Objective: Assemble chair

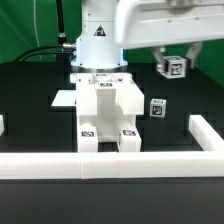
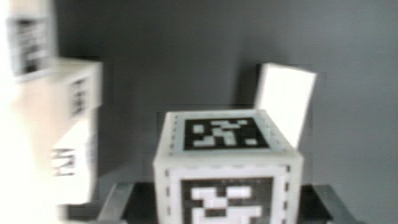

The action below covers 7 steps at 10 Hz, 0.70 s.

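From my console I see the two-finger gripper [image 1: 176,65] clenched on a small white plastic block [image 1: 177,70] that carries black-and-white square tags. In the wrist view that block [image 2: 222,160] fills the middle, with one tag on its upper face and another on the face toward the camera, and the dark fingers [image 2: 125,198] sit against its two sides. In the exterior view the white robot arm [image 1: 150,20] reaches across the top toward the exterior view's right. The held block hangs under it near the far edge of the black table [image 1: 30,115], well apart from the other parts. The task's main piece, the partly built chair of white blocky plastic [image 1: 101,108], stands upright at the middle of the table in front of the arm's base, with two tags on its lower front faces. Near it on the exterior view's right, not touching it, a second small white tagged cube [image 1: 157,107] rests on the table. A long low white border rail [image 1: 110,166] runs across the near side, its ends turning back along both sides. In the wrist view more white tagged plastic [image 2: 50,95] shows to one side of the held block and a plain white slab [image 2: 285,95] shows beyond it; I cannot tell which parts these are.
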Tool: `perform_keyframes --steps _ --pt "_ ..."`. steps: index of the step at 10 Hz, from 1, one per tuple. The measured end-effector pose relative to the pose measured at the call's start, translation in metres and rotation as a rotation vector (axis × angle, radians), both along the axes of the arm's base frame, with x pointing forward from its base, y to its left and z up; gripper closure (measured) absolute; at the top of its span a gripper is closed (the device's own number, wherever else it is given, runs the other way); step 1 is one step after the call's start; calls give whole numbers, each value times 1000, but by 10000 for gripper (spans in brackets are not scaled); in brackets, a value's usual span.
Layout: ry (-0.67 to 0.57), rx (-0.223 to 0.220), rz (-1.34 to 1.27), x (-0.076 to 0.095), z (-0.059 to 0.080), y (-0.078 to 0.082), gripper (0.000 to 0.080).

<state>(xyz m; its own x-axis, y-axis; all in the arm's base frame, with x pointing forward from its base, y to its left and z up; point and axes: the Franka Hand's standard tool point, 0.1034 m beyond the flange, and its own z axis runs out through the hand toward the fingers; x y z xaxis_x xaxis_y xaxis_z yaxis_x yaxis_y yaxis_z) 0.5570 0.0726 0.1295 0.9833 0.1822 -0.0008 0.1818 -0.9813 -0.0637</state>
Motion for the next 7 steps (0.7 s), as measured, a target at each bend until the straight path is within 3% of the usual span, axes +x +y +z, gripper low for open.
perform_keyframes --steps 2,5,6,7 --pt "-15 -1 6 11 6 -16 515" --pt "-11 -2 1 10 0 -11 515" --pt "-10 -2 3 10 0 -12 515" --pt "-17 -5 68 10 1 -24 515"
